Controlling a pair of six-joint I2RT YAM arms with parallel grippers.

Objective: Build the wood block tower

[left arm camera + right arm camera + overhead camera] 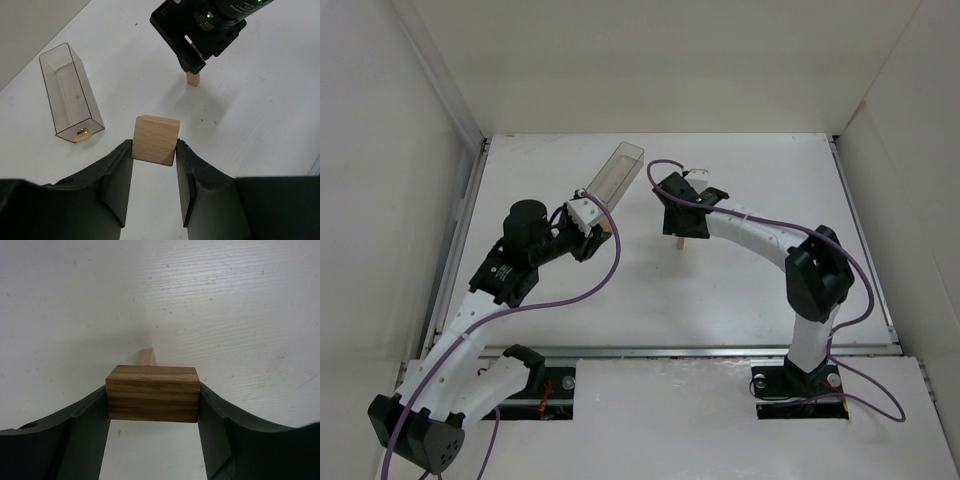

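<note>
My left gripper (598, 232) is shut on a light-tan wooden block (156, 140) and holds it above the table; its fingers show in the left wrist view (155, 151). My right gripper (682, 222) is shut on a darker striped wooden block (152, 392). It holds that block just over a small light-tan block (193, 78) that stands upright on the table. That standing block also shows in the top view (682, 241) and peeks out behind the held block in the right wrist view (148, 356). I cannot tell if the two touch. No stacked tower shows.
A clear plastic rectangular box (618, 170) lies on its side at the back, left of the right gripper, with a small gold piece (81, 133) at its open end. White walls enclose the table (750, 290) on three sides.
</note>
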